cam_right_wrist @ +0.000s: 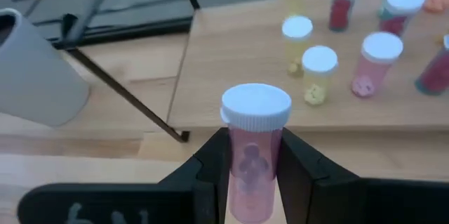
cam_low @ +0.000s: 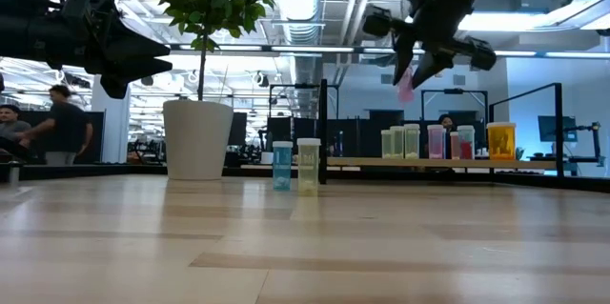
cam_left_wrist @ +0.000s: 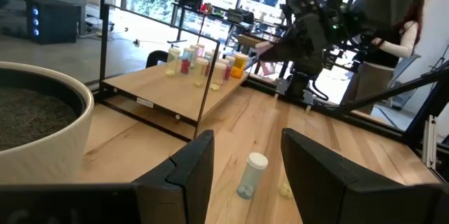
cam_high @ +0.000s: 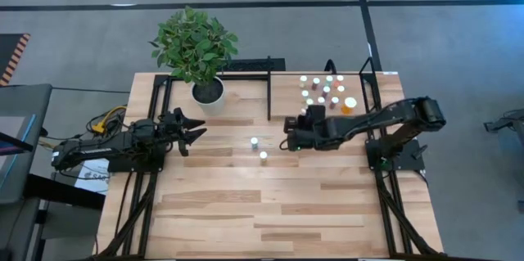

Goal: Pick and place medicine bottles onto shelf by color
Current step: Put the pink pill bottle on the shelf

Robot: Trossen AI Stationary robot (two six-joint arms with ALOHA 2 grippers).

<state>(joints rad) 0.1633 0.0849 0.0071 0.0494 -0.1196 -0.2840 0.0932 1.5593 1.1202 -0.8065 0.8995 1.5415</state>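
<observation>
My right gripper (cam_high: 296, 132) is shut on a pink bottle with a white cap (cam_right_wrist: 256, 106), in the air in front of the shelf (cam_high: 360, 112); in the low view it shows high above the table (cam_low: 405, 83). The shelf holds several bottles (cam_high: 326, 89), among them a larger orange one (cam_high: 350, 104). Two bottles stand on their bases mid-table: a bluish one (cam_low: 282, 164) and a yellowish one (cam_low: 308, 166). My left gripper (cam_high: 195, 130) is open and empty, above the table to their left, near the white plant pot (cam_high: 208, 92). My right gripper pinches the pink bottle's body (cam_right_wrist: 250, 171) between its two fingers, just below the white cap. The bottle is held upright across the fingers, its cap end sticking up above them. It is lifted clear of the table and shelf.
The white pot with its green plant (cam_high: 194, 44) stands at the far left of the shelf frame. A black bar (cam_high: 269, 89) runs along the shelf's left side. Bare plank tabletop (cam_high: 270, 212) lies toward the near edge. People show in the room beyond (cam_low: 67, 123).
</observation>
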